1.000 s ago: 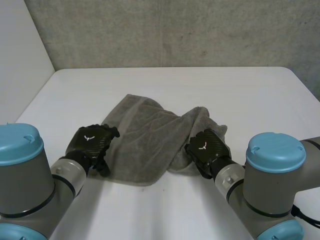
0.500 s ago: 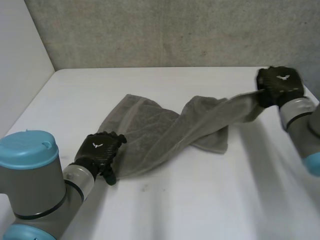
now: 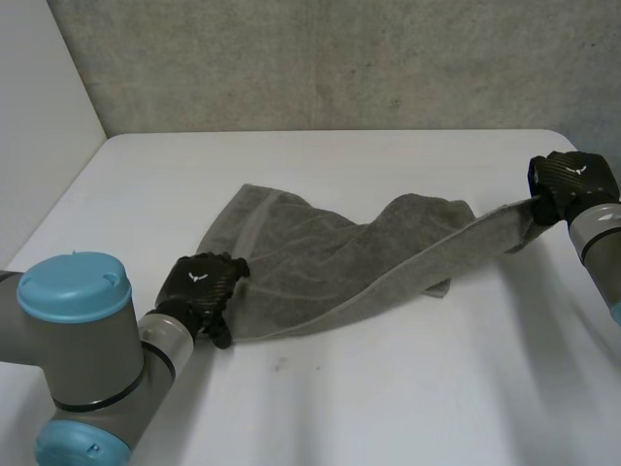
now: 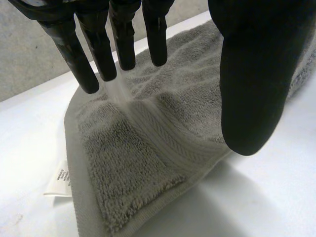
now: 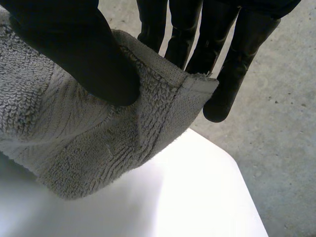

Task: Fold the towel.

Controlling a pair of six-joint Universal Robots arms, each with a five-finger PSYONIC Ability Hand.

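A grey towel (image 3: 320, 262) lies crumpled on the white table (image 3: 388, 388), stretched in a band toward the right. My left hand (image 3: 199, 286) is at its near left corner. In the left wrist view its fingers (image 4: 121, 39) are straight and its thumb (image 4: 252, 74) stands apart, over the towel's hemmed corner (image 4: 148, 143); the hand is open. My right hand (image 3: 568, 184) is at the table's far right, raised a little. There its thumb (image 5: 84, 44) pinches a towel corner (image 5: 98, 143) against the fingers.
A white label (image 4: 59, 182) sticks out from the towel's edge beside my left hand. The table's right edge lies close under my right hand, with concrete floor (image 5: 276, 148) beyond it. A grey wall (image 3: 340, 58) runs behind the table.
My right hand has carried its towel corner from the near middle out to the far right, pulling the towel into a long band. My left hand has stayed by the near left corner.
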